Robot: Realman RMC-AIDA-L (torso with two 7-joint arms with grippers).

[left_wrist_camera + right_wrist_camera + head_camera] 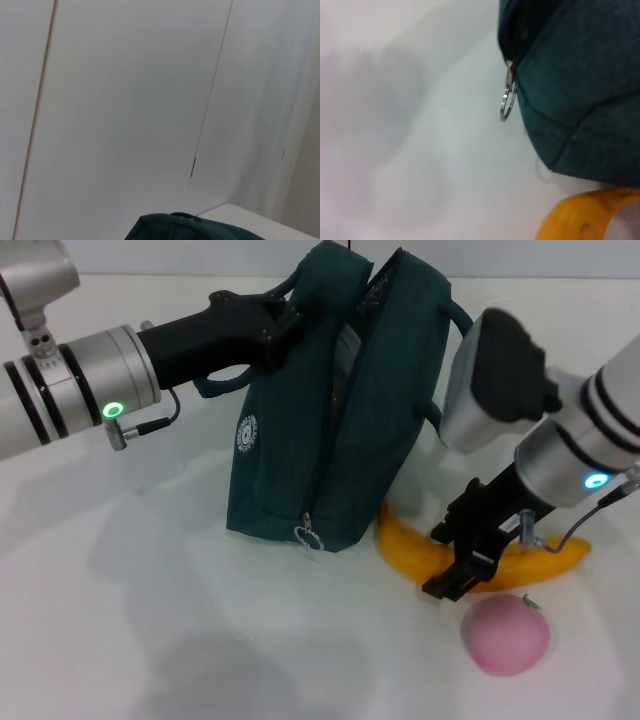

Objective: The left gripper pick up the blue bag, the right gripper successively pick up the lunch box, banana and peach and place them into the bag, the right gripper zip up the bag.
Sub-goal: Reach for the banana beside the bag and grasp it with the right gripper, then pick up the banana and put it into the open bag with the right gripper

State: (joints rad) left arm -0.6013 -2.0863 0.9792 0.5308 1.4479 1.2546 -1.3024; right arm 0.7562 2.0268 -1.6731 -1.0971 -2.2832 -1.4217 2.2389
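Left hand (283,328) is clenched on the blue bag (340,410), holding it upright on the white worktop (150,620). Right hand (462,565) sits low over the banana (405,545) at the bag's 4 o'clock; can't tell its grip. Peach (506,634) just beside.

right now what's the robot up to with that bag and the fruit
The left gripper holds the blue bag upright by its side, its top open. The right gripper is down at the banana on the table beside the bag. The peach lies on the table next to it. No lunch box is in sight.
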